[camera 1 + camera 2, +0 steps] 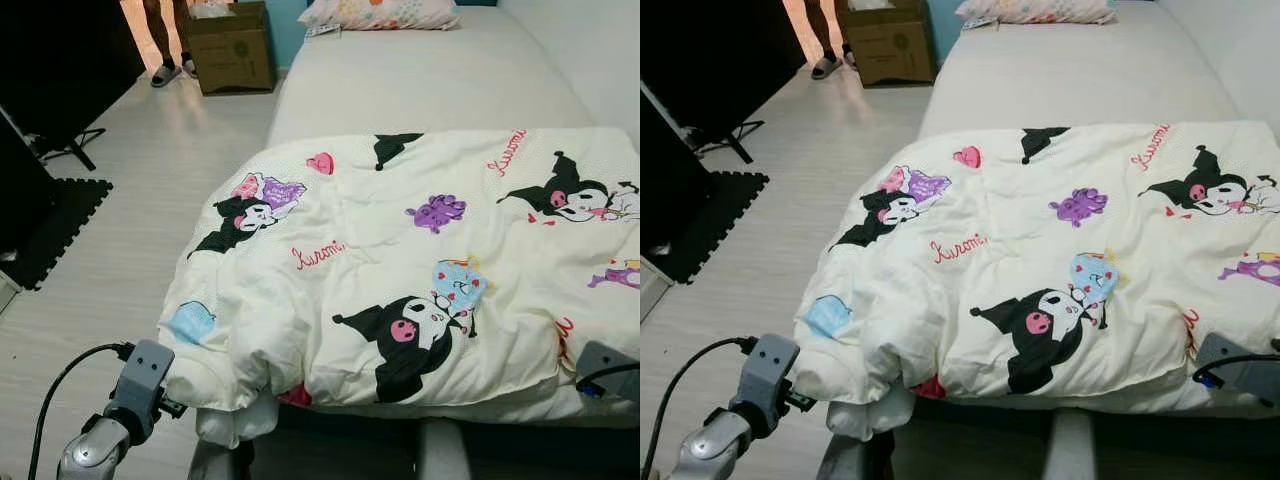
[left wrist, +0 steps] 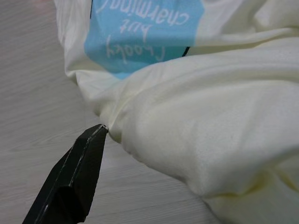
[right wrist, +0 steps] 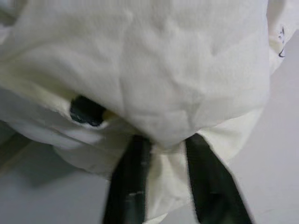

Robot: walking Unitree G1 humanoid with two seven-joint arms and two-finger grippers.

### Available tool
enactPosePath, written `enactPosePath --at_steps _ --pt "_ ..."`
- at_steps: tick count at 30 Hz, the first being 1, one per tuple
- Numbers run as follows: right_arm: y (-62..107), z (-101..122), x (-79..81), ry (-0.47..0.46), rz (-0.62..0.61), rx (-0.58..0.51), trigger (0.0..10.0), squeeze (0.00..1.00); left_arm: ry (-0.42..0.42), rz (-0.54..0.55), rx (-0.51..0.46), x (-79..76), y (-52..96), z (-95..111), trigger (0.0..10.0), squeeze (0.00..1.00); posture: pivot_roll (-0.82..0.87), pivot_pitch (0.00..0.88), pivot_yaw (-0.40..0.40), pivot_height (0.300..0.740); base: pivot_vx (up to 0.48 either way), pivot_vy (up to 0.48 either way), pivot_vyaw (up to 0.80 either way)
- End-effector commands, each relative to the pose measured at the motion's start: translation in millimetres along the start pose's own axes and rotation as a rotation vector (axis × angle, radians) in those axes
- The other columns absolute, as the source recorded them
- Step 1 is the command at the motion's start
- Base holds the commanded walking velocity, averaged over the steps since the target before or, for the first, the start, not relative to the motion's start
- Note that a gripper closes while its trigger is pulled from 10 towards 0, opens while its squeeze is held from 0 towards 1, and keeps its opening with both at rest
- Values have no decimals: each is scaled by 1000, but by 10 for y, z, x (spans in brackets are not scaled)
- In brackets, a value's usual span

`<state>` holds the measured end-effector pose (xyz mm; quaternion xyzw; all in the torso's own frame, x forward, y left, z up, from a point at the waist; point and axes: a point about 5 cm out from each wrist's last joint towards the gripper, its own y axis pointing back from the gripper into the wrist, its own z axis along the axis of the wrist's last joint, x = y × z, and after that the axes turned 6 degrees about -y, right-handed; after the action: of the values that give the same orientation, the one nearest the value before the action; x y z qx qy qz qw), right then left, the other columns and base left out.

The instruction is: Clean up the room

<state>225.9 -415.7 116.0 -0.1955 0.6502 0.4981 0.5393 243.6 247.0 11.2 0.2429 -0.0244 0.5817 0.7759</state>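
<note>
A cream comforter (image 1: 400, 260) printed with cartoon figures covers the near half of the bed (image 1: 430, 80), and its near edge hangs over the foot. My left gripper (image 2: 105, 127) is at the comforter's near left corner. One black finger (image 2: 77, 172) shows, its tip pressed into a puckered fold, and the other finger is hidden by cloth. My right gripper (image 3: 168, 142) is at the near right edge, its two fingers closed around a bunch of the cream cloth. The right wrist (image 1: 605, 365) sits against the hanging edge.
A flowered pillow (image 1: 380, 12) lies at the head of the bed. A cardboard box (image 1: 230, 45) stands on the floor at the far left, with a person's feet (image 1: 165, 70) beside it. A black mat (image 1: 50, 230) and a black stand (image 1: 70, 150) are at the left.
</note>
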Motion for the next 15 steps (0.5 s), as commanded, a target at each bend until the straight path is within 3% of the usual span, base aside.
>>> enactPosePath --at_steps 1,11,15 --pt "-5 -50 8 28 -8 30 0 0 4 -10 31 -20 41 -67 10000 0 100 220 55 522 0 0 0" --pt "68 -421 -246 43 -120 205 0 0 13 0 27 -21 45 -50 10000 0 101 223 51 522 0 0 0" --pt "122 -594 -285 48 -111 290 0 0 13 4 28 -10 58 -55 10000 0 107 222 47 522 0 0 0"
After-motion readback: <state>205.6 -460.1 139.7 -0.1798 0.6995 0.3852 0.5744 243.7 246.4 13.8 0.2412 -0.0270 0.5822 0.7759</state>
